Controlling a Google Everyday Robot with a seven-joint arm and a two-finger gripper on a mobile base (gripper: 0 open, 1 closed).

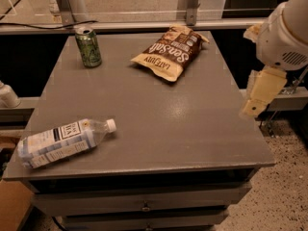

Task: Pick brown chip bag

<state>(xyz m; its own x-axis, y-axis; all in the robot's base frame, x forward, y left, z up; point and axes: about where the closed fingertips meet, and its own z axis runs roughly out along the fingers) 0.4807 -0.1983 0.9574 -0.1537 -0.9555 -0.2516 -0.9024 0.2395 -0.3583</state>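
The brown chip bag (171,52) lies flat near the far edge of the grey table (159,124), right of centre. It is dark brown with tan edges and white "Sea Salt" lettering facing up. My gripper (260,93) hangs from the white arm (284,32) off the table's right edge. It is well to the right of the bag, nearer to the camera, and holds nothing.
A green can (88,46) stands upright at the far left of the table. A clear water bottle (60,142) lies on its side at the near left edge. A rail with metal posts (192,4) runs behind the table. Speckled floor (284,196) shows at the right.
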